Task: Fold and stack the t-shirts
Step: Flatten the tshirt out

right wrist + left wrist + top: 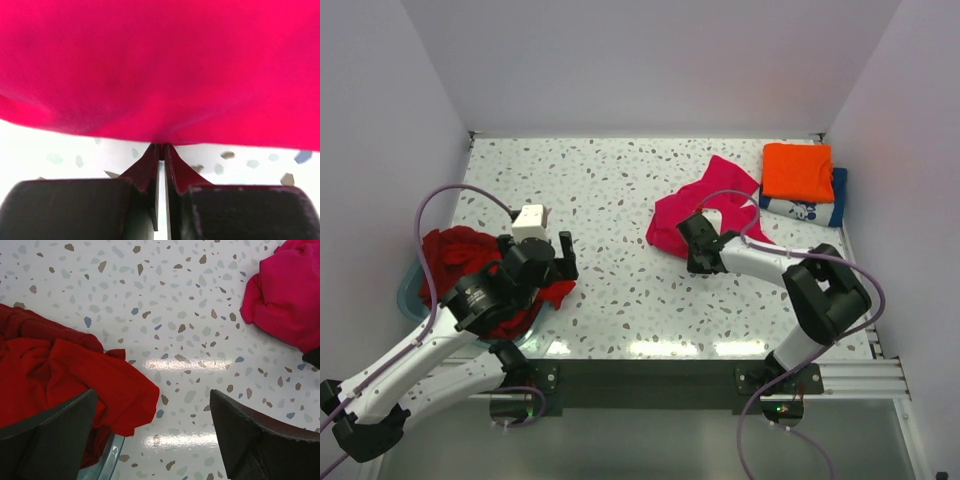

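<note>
Magenta-pink t-shirt (160, 65) edge pinched in the closed right tool (161, 146), left tool (152, 393) spread wide.

The middle of the table (610, 200) is free to pass. Dark red shirts (455, 255) block the left edge, a folded stack (798, 172) blocks the far right corner, and the pink shirt (672, 215) lies right of centre.

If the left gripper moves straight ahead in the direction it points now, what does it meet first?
Most likely the bare table, just beside the dark red shirt; one finger of the left gripper may brush that shirt's edge. Depth is unclear.
</note>
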`<control>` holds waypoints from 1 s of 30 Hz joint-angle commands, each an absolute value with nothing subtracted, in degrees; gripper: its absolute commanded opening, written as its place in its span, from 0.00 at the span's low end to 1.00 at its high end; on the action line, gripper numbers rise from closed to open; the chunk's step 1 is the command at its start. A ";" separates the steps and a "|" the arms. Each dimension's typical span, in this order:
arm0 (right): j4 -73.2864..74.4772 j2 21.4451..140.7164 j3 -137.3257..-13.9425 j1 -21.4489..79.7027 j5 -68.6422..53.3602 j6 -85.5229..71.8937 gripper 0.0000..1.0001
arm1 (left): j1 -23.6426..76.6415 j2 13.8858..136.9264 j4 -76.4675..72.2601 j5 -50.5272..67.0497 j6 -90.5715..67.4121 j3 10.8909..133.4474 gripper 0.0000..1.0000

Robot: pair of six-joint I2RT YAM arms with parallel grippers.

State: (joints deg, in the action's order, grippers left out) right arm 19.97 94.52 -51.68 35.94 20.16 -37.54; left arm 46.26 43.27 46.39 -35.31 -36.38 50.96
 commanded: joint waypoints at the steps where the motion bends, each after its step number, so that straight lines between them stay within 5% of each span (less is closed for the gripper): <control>1: 24.16 89.22 -49.31 36.12 21.53 -38.67 0.03 | 46.23 43.33 46.23 -36.91 -36.04 50.71 1.00; 10: 42.50 63.73 -56.41 36.21 27.59 -35.69 0.00 | 46.32 47.19 42.90 -36.21 -34.81 50.45 1.00; 18: 58.17 57.57 -77.49 36.12 38.91 -30.68 0.00 | 46.41 51.76 35.96 -28.49 -34.63 48.70 1.00; 30: 66.88 54.49 -89.02 33.40 60.46 -27.34 0.00 | 50.36 59.15 27.34 -24.00 -36.39 44.91 1.00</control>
